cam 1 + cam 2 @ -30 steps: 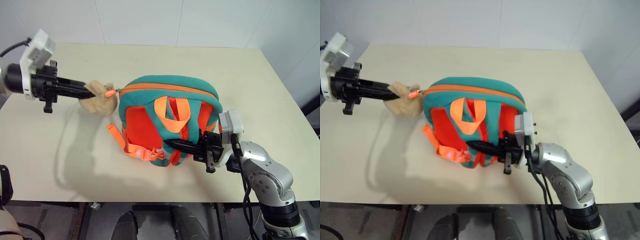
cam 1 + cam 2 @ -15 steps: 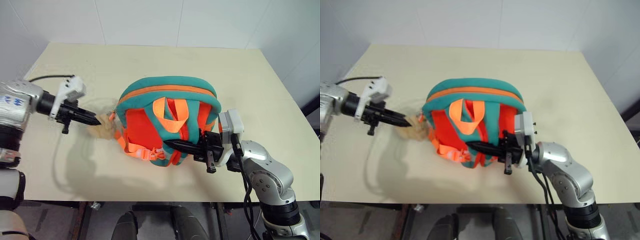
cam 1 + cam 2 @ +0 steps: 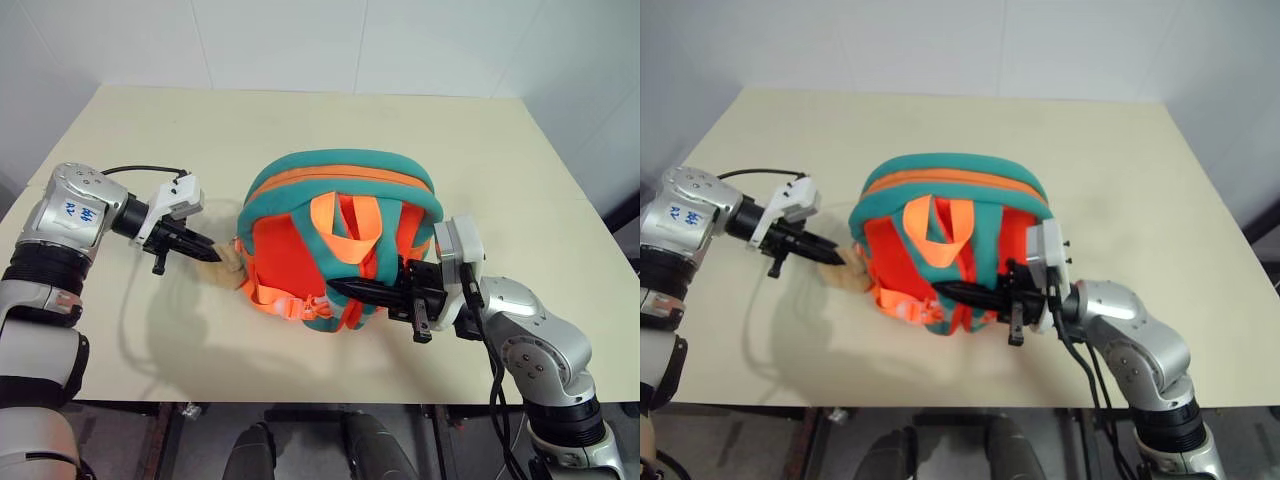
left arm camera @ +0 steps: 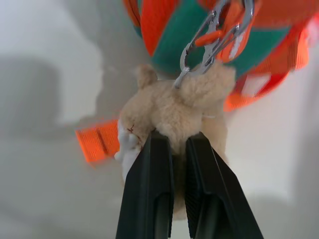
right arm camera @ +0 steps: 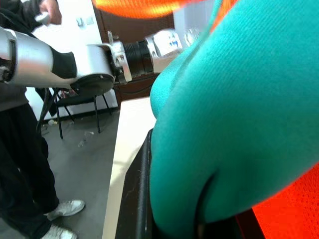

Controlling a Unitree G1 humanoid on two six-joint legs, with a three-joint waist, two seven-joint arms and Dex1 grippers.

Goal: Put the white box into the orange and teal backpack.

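Nearest, the right gripper (image 3: 345,289) has its fingers closed on a teal strap at the back of the orange and teal backpack (image 3: 340,235), apparently to steady it upright on the bench (image 3: 480,160). Beyond, the left gripper (image 3: 212,253) pinches the beige plush charm (image 4: 174,107) clipped by a carabiner (image 4: 212,37) to the zipper pull, likely to work the zipper. I cannot see the white box; the closed backpack may hide it.

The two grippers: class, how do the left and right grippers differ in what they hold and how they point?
The left gripper is shut on the beige plush piece beside the backpack; the right gripper is shut on the backpack's teal fabric. The left gripper points toward the backpack from the robot's left, the right gripper from the robot's right, low on its orange side. Both have black fingers, closed.
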